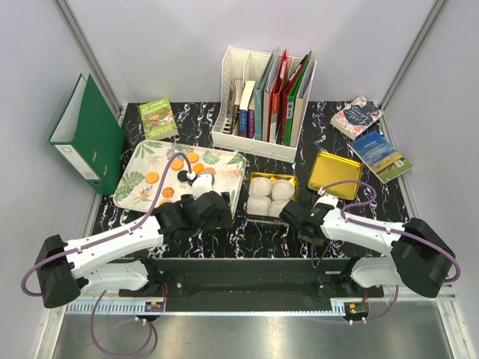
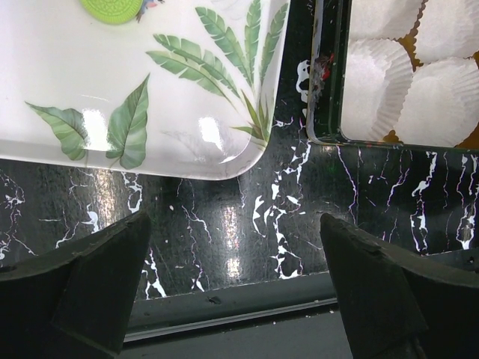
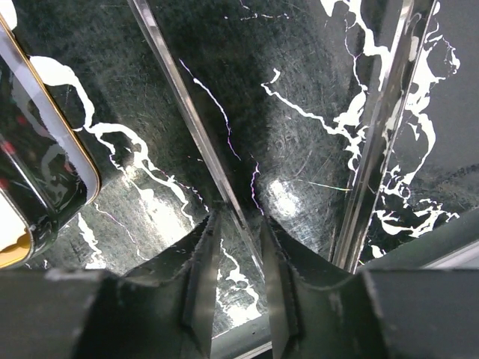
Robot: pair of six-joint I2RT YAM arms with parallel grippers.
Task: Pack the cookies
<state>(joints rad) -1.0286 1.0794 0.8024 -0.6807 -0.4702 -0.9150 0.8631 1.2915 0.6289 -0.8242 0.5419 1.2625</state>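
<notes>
Several orange cookies [image 1: 193,158] and two black ones [image 1: 182,177] lie on the leaf-patterned tray [image 1: 142,161] at the left. A green cookie [image 2: 112,7] shows at the top edge of the left wrist view, on the tray [image 2: 187,112]. The gold tin [image 1: 273,176] holds white paper cups [image 1: 262,187]; it also shows in the left wrist view [image 2: 325,112]. My left gripper [image 1: 217,213] [image 2: 236,224] is wide open and empty over the table, near the tray's front right corner. My right gripper [image 1: 292,213] [image 3: 239,217] is nearly shut and empty, low over the table right of the tin [image 3: 45,172].
The gold lid [image 1: 334,173] lies right of the tin. A white file rack [image 1: 262,93] with books stands at the back, a green binder [image 1: 90,134] at the left, a book [image 1: 159,118] behind the tray, and two books [image 1: 370,134] at the back right.
</notes>
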